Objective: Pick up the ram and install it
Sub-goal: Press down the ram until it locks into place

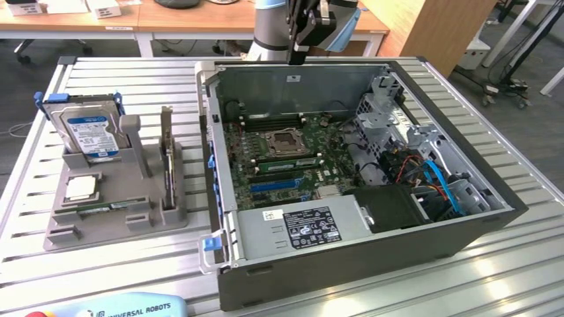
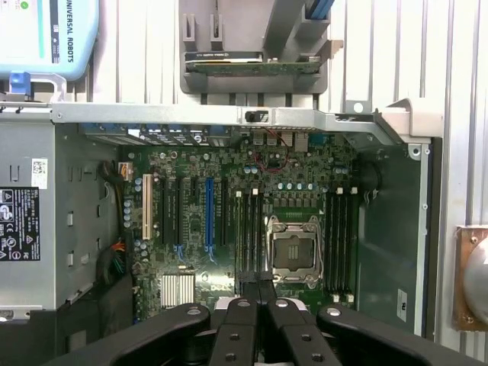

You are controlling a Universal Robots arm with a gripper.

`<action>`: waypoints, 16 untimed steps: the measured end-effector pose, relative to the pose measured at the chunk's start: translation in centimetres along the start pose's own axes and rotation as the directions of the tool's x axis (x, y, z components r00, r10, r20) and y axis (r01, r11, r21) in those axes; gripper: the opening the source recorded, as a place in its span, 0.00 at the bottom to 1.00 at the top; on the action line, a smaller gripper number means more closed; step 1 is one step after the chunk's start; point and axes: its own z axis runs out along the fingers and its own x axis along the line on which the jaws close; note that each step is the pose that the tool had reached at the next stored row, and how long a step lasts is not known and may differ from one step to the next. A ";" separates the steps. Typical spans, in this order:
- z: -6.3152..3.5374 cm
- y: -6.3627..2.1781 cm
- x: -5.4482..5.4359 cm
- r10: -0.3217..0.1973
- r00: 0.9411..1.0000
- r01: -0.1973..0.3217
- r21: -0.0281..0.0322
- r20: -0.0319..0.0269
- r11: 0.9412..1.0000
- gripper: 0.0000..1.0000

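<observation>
Green ram (image 1: 166,158) upright in grey holder (image 1: 115,218) beside open PC case (image 1: 352,257); gripper (image 2: 259,293) high over motherboard (image 2: 229,221), fingers pinched together, empty. Risk: descending w/ jaws closed, knocking stick askew.

A: The slim green ram stick (image 1: 104,209) lying in the grey plastic holder (image 1: 115,221) is too small to show its chips.

B: The silver, blue-labelled hard drive (image 1: 88,135) hides its lower end in that holder. The pale blue teach pendant (image 1: 123,307) is cut off by the exterior view's bottom edge.
</observation>
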 end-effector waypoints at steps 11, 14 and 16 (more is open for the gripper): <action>2.50 -0.08 0.1 0.000 1.000 0.000 0.000 0.000 1.000 0.10; 3.04 -0.10 0.1 0.000 1.000 0.000 0.000 0.000 1.000 0.10; 3.41 -0.11 0.1 0.000 1.000 0.000 0.000 0.000 1.000 0.10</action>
